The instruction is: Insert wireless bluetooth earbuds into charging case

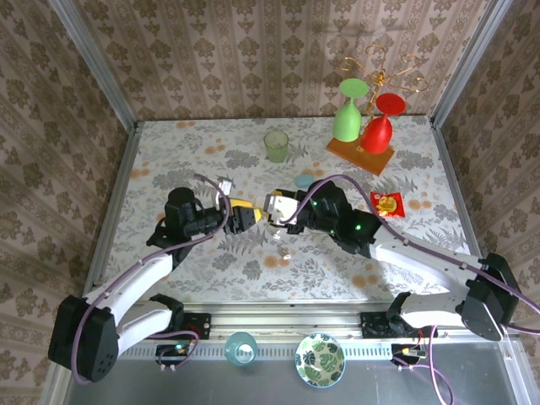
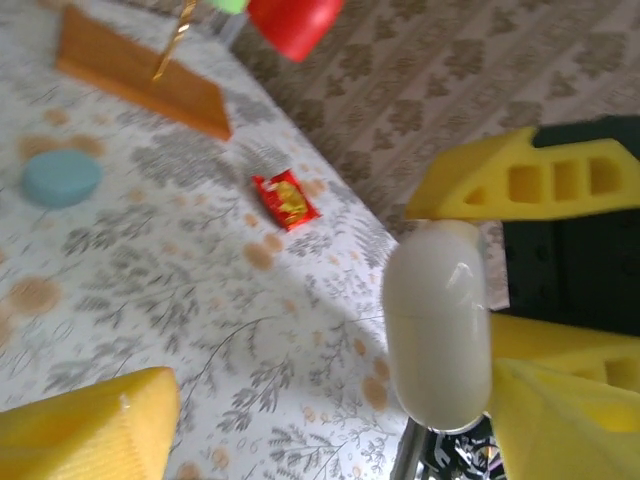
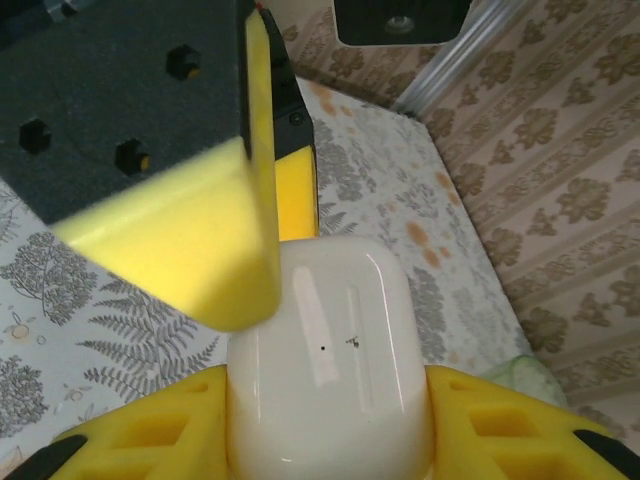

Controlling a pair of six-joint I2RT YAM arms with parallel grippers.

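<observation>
A white charging case [image 3: 330, 350] with its lid down is pinched between the yellow fingers of my right gripper [image 3: 330, 400], which is shut on it above the table's middle [image 1: 278, 205]. My left gripper [image 2: 330, 385] faces it with jaws wide open. One of its fingers [image 3: 190, 250] rests against the case's upper corner, and the case [image 2: 437, 320] stands just inside its right finger [image 2: 560, 420]. The left gripper [image 1: 245, 215] and the right gripper [image 1: 274, 207] meet tip to tip. Two tiny white earbuds lie on the table just in front of them.
A pale blue disc [image 1: 303, 180] and a red packet [image 1: 389, 203] lie behind and to the right. A green cup [image 1: 276, 145] and a wooden stand [image 1: 361, 154] with green and red glasses sit at the back. A teal cup [image 1: 240, 348] and a patterned bowl [image 1: 320, 359] stand by the near rail.
</observation>
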